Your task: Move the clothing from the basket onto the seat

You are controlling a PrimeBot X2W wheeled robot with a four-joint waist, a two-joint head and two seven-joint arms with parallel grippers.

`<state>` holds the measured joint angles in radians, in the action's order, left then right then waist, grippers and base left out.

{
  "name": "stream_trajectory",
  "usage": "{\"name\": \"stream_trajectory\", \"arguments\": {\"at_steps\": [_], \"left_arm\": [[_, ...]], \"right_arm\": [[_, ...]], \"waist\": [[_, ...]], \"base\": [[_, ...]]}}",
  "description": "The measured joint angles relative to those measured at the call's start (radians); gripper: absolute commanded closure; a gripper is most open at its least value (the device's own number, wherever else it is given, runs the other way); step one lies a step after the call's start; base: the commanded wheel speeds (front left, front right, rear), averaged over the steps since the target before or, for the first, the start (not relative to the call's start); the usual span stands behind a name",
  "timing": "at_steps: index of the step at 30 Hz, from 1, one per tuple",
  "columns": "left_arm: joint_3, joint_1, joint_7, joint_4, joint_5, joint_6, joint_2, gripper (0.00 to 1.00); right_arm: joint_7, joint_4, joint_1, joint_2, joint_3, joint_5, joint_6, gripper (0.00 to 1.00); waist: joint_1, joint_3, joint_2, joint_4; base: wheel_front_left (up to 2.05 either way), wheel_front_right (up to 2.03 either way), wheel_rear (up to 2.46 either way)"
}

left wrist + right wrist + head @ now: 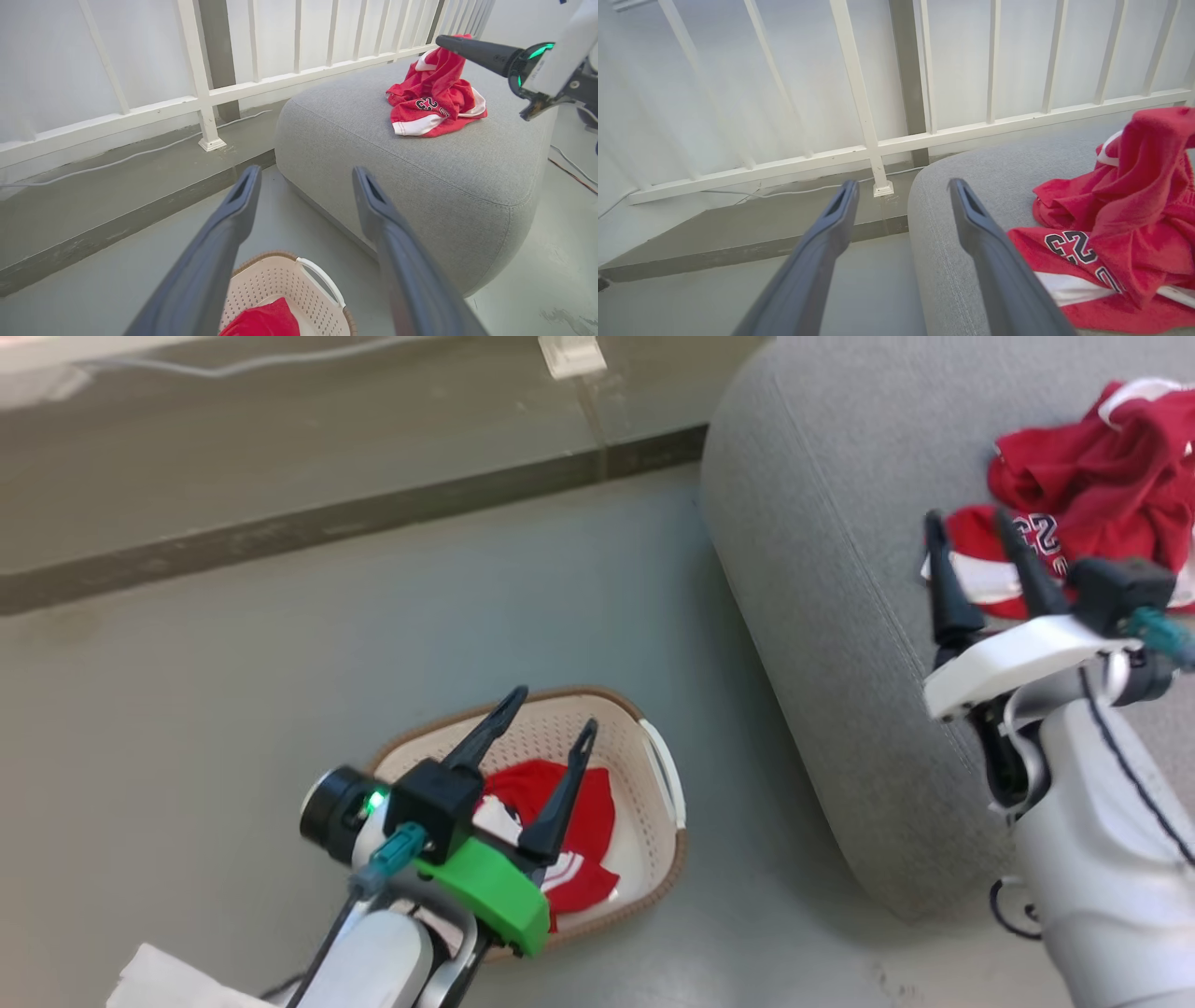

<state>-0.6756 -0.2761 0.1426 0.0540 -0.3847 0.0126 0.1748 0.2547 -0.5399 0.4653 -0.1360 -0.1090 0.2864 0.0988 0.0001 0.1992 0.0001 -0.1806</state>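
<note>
The left hand [554, 709] hovers above the basket [653, 803], which stands on the floor [280, 709]. Its fingers [485, 733] are spread wide with nothing between them. One red garment [588, 821] lies bunched in the bottom of the basket, with no clear long axis.

In the head view the fingers point to 1 o'clock across the garment. In the left wrist view the cloth sits at 6 o'clock, below and behind the fingertips, so the hand aims past it. I judge that the pick calls for tipping down and drawing back toward 6 o'clock, not reaching forward.

The seat [822, 541] lies at 2 o'clock from the basket, near it. The right hand [967, 518] is over the seat, also wide and empty, far from the basket, so the left hand is much the nearer. A red pile [1092, 476] already lies on the seat at the right hand's 2 o'clock; whether they touch, I cannot tell.
</note>
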Motion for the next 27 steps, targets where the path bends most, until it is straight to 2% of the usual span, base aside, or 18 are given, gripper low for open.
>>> {"name": "stream_trajectory", "arguments": {"at_steps": [10,25,27], "left_arm": [[0.067,0.072,0.027,0.036,-0.04,0.061,-0.001,0.0],[0.189,0.169,0.047,0.062,-0.054,0.094,0.014,0.0],[0.216,0.186,0.053,0.061,-0.055,0.094,0.025,0.0]], "right_arm": [[0.0,0.086,-0.145,0.025,-0.041,-0.025,0.007,0.0],[0.0,0.156,-0.299,0.042,-0.077,-0.048,0.003,0.0],[0.0,0.167,-0.319,0.042,-0.078,-0.05,-0.012,0.0]], "waist": [[0.0,-0.078,0.0,0.067],[-0.0001,-0.173,0.0,0.146],[0.0,-0.179,0.0,0.151]], "base": [[0.0,0.0,0.0],[0.0,0.0,0.0],[0.0,0.0,0.0]]}}
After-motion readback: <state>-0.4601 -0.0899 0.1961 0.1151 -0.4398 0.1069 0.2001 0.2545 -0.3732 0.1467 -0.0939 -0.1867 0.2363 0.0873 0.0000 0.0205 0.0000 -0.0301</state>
